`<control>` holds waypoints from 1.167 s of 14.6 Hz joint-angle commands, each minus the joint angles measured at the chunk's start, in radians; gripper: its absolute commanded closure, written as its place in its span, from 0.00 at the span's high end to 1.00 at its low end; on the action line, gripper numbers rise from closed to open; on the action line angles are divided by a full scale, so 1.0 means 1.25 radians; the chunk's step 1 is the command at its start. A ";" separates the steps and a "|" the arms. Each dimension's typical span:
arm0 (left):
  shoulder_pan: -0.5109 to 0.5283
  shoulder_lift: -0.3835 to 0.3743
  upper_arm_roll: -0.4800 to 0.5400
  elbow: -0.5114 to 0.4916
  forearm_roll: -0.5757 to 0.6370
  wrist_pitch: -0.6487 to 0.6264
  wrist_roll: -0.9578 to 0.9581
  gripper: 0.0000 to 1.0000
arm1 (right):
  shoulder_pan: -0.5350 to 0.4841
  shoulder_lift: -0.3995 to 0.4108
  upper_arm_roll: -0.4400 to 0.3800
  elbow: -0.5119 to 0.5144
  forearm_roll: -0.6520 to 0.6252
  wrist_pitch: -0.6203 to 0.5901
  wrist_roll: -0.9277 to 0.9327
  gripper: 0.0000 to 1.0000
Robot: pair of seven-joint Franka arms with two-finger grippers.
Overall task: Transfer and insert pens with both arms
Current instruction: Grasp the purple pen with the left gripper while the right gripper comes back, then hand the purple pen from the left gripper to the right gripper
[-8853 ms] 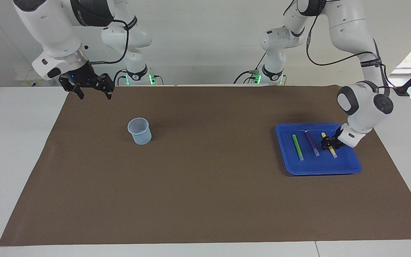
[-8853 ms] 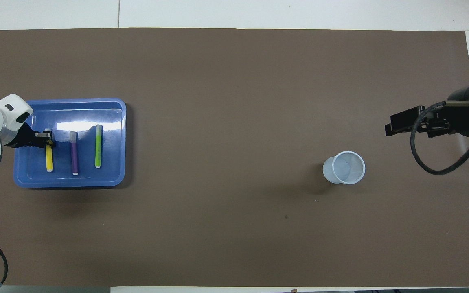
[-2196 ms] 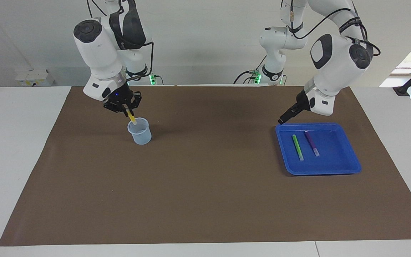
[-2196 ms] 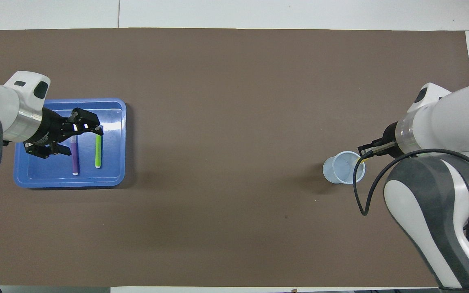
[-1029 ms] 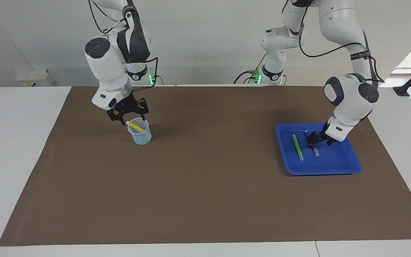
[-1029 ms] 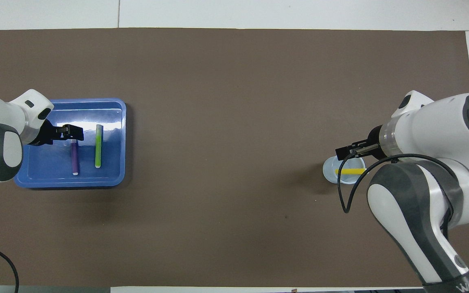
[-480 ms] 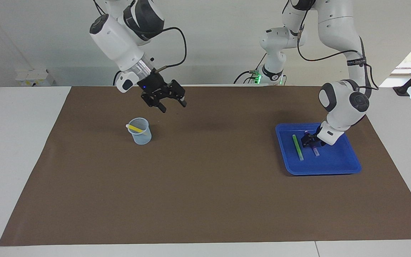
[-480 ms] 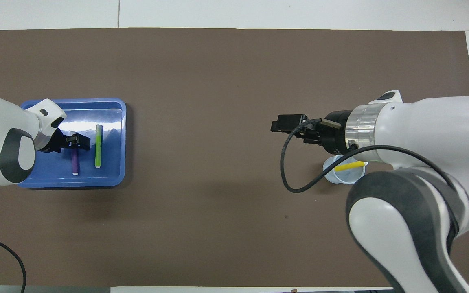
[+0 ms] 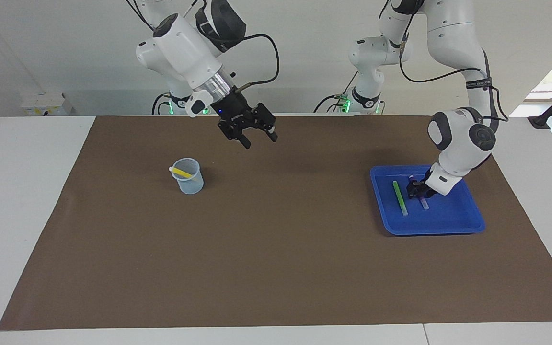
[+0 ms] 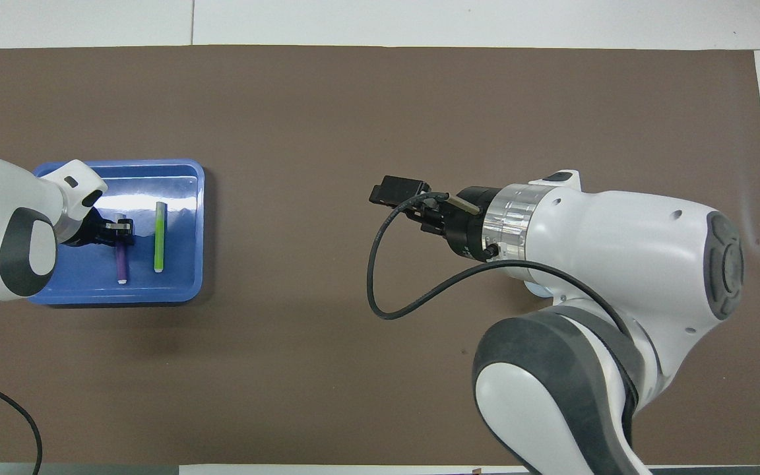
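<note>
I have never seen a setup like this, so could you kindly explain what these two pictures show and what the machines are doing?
These are two white robot arms at a table, each ending in a black two-fingered hand. One picture faces them from across the table; the other looks down from above their end. On the brown mat stand a clear cup holding a yellow pen and a blue tray where a green pen and a purple pen lie. The left hand is down in the tray, closing on the purple pen. The right hand hangs open and empty over the mat.
</note>
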 commanded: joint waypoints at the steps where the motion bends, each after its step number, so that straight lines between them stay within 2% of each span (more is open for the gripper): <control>1: 0.003 0.003 0.000 -0.008 0.016 0.013 0.006 0.00 | 0.017 0.015 -0.003 0.006 0.023 0.023 0.009 1.00; 5: 0.003 0.005 -0.001 0.025 0.010 -0.021 -0.006 0.00 | 0.060 0.021 -0.003 0.007 0.072 0.083 0.065 1.00; 8: -0.008 0.003 -0.003 0.155 -0.003 -0.193 -0.093 0.00 | 0.096 0.023 -0.003 0.006 0.081 0.100 0.102 1.00; 10: -0.020 0.002 -0.003 0.242 -0.065 -0.316 -0.176 0.00 | 0.101 0.028 -0.003 0.006 0.081 0.104 0.111 1.00; 14: -0.027 -0.023 -0.006 0.348 -0.261 -0.492 -0.463 0.00 | 0.136 0.043 -0.003 0.006 0.081 0.154 0.122 1.00; 17: -0.094 -0.082 -0.007 0.332 -0.315 -0.506 -0.689 0.00 | 0.140 0.044 -0.003 0.012 0.081 0.158 0.131 1.00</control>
